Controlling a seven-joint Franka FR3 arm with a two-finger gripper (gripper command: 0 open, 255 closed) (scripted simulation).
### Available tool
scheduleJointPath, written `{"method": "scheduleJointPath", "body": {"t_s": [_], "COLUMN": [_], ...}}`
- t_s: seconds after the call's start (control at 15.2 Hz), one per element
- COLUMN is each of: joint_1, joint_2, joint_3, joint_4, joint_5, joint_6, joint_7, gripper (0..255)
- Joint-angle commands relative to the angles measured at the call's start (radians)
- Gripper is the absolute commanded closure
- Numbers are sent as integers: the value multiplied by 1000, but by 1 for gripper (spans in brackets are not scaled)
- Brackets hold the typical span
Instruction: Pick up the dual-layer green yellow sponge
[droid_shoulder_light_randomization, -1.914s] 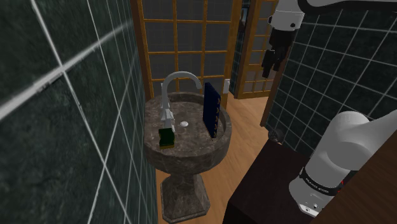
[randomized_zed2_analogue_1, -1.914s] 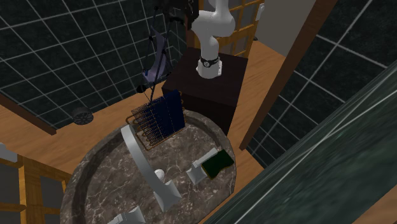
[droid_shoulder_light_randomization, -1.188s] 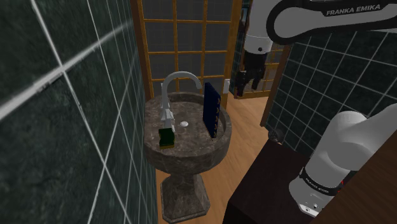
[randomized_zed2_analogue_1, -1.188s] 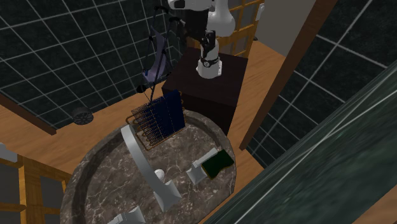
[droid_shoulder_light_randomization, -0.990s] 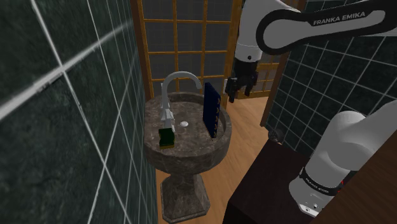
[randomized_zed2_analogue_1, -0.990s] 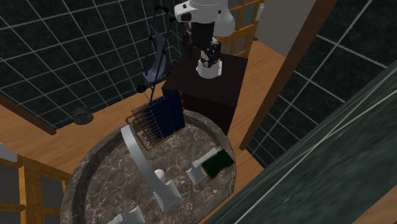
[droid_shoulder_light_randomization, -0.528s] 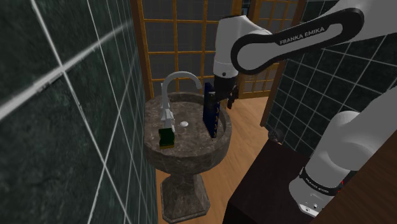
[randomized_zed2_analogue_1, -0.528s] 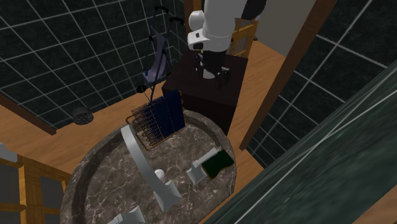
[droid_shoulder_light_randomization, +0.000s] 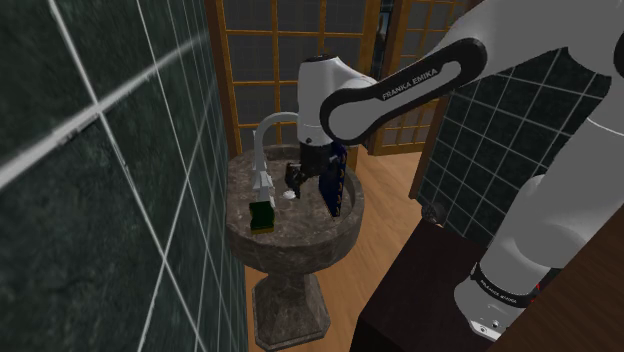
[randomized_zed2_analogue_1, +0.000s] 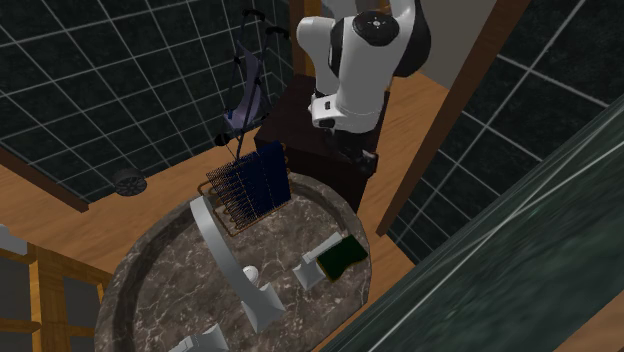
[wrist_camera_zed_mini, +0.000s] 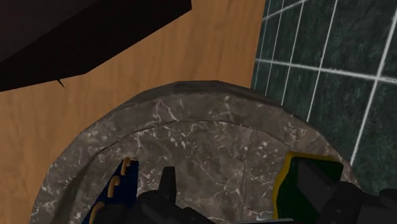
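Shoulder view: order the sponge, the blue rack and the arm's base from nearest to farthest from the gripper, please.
1. Blue rack: upright in the sink, right beside the gripper.
2. Sponge: lower, on the sink's rim toward the shoulder view's left.
3. Arm's base: on the stand, lower right, farthest.

Black gripper (wrist_camera_zed_mini: 242, 198), fingers parted, over round grey marble basin (wrist_camera_zed_mini: 191, 127). Dark green, yellow-edged sponge (wrist_camera_zed_mini: 287, 188) at gripper's three o'clock, on basin rim.
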Motion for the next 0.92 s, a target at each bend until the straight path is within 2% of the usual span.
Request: {"method": "scheduleJointPath", "body": {"t_s": [0.0,0.33,0.73,0.86], "joint_1": [5,36,107,116], "joint_2": [82,287,532,562], "joint_3": [18,27,-4,-11], "joint_4": [44,190,415,435], "joint_5": [-28,-114,-198,-206], "joint_6": [34,80,89,98], "joint_7": [70,226,375,388], "gripper": [0,0,0,0]}}
